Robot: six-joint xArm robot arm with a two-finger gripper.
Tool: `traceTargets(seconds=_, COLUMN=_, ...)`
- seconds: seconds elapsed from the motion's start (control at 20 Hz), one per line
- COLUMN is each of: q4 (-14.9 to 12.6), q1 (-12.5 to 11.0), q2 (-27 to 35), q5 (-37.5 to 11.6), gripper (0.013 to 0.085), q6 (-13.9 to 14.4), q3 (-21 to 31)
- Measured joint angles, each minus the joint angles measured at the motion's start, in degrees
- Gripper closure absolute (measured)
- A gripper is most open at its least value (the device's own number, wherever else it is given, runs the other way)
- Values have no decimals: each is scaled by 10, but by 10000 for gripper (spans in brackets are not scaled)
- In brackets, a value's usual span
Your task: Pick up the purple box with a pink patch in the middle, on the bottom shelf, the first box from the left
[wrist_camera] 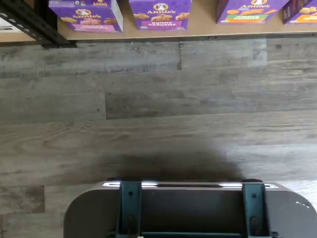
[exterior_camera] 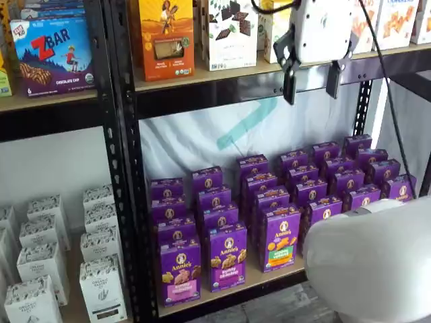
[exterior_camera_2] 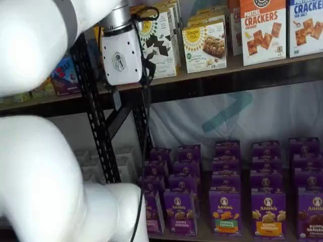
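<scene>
Going left to right in a shelf view: white cartons (exterior_camera: 40,269) sit in the bay left of the black rack post (exterior_camera: 124,168). Right of the post, the purple box (exterior_camera: 180,271) stands upright at the front left corner of the bottom shelf (exterior_camera: 269,277), pink band across its face. Just beside it on the right is a carton with a darker purple patch (exterior_camera: 227,256), then one with a green-and-orange patch (exterior_camera: 279,237). More purple cartons fill the rows behind.

The end effector (exterior_camera: 311,82) hangs high, level with the upper shelf, well apart from the purple box. Its two black fingers show a plain gap between them and hold nothing.

In the wrist view the purple box (wrist_camera: 89,15) stands at the shelf edge, with grey plank floor (wrist_camera: 158,109) in front of it.
</scene>
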Motion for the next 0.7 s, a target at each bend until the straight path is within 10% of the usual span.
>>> traceTargets(seconds=0.7, q4=-3, q1=44, q2=-15, q5=-192, gripper=130, q6=40, q3=184)
